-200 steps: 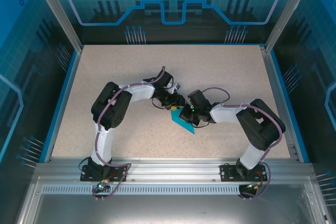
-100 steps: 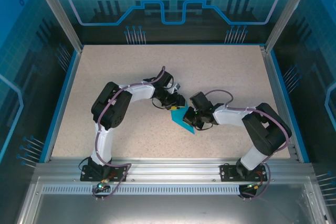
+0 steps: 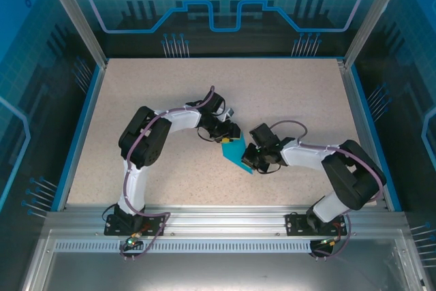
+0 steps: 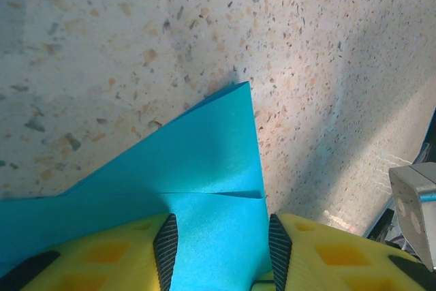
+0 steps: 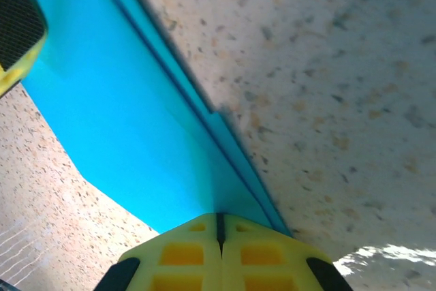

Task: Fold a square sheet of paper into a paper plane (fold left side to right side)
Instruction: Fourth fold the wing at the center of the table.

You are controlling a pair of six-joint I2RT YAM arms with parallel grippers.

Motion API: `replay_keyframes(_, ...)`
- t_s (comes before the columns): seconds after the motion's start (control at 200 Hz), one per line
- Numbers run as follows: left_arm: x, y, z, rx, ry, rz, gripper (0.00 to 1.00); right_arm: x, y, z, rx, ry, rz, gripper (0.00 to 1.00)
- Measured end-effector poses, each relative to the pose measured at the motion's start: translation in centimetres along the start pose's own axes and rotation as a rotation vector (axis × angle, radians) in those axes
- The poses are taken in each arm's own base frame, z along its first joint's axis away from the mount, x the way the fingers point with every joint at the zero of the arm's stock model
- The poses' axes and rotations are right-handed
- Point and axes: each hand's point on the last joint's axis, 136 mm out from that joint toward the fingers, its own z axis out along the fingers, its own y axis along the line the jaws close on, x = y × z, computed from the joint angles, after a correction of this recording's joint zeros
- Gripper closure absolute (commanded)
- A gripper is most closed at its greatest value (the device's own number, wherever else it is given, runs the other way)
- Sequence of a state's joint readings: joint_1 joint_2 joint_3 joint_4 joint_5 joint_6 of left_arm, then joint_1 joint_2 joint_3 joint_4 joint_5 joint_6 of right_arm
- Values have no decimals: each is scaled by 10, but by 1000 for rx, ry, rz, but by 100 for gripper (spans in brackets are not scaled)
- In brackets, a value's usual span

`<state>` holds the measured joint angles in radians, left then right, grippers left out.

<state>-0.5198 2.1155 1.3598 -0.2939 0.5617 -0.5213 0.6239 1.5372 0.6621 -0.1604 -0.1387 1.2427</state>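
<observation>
The square sheet of paper (image 3: 235,153), bright cyan and folded into a pointed shape with layered flaps, lies flat on the speckled table between the two arms. My left gripper (image 3: 228,138) stands at its far end. In the left wrist view its jaws (image 4: 221,236) are apart, and the paper (image 4: 204,161) runs flat between and under the yellow fingers. My right gripper (image 3: 248,159) is at the paper's right edge. Its yellow fingers (image 5: 219,221) are shut together, tips down on the paper (image 5: 122,114) beside the long folded edge. A left fingertip (image 5: 17,25) shows at the upper left of that view.
The speckled tabletop (image 3: 170,93) is bordered by a blue rim (image 3: 82,127) and clear enclosure walls. An aluminium rail (image 3: 218,219) with both arm bases runs along the near edge. Bare table lies to the far side, left and right of the paper.
My right gripper has slid a little toward the near right along the paper's edge, and its arm has swung outward to the right. The left gripper and the paper have stayed put.
</observation>
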Motion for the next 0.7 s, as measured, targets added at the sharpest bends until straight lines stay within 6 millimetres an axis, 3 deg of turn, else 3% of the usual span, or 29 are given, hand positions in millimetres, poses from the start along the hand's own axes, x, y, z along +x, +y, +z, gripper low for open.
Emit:
replay_keyframes(0.535,-1,-1,0,-5,8,-10,53,24,-43,-24,62,-8,46,100)
replay_keyframes(0.7,-2,-5,-2,-5,11,-10,44,24,-51,-42,88,-45,-8,72)
